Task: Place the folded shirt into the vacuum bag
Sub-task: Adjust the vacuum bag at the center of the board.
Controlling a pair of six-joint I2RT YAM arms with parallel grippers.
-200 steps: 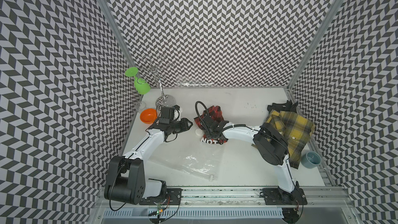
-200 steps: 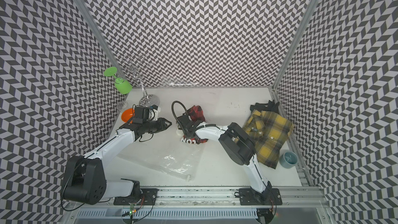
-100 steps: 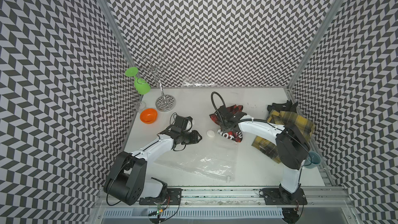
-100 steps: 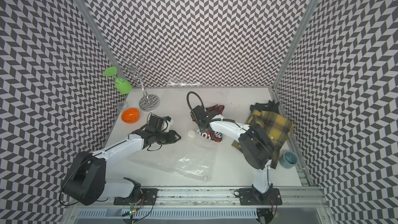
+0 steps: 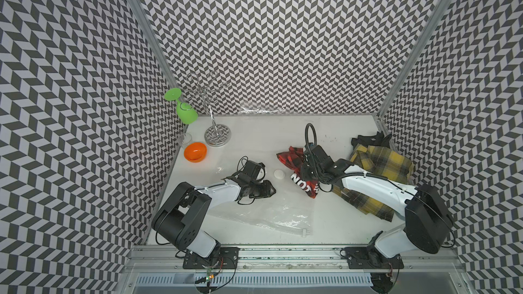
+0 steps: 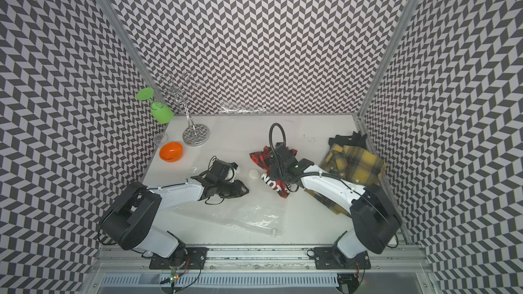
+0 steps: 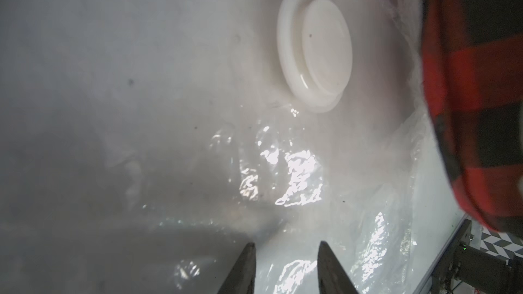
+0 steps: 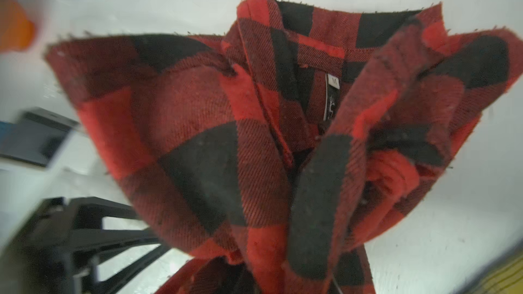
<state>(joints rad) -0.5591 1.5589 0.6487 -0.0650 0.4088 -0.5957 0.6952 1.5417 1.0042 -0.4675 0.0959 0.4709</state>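
Observation:
The folded shirt is red-and-black plaid with white lettering, bunched and hanging just right of the vacuum bag's round white valve cap. My right gripper is shut on the shirt, which hides its fingers. The vacuum bag lies crinkled and transparent on the white table, its zip edge toward the front. My left gripper rests low at the bag's far left part. In the left wrist view the left gripper is open over the shiny film, with the cap ahead.
A yellow plaid shirt and a black cloth lie at the right wall under my right arm. An orange bowl, a small clear glass and a metal rack holding a green glass stand back left.
My right gripper has carried the red shirt to the right, off the bag's far end. The left gripper slid forward and right, and the bag shifted right with it.

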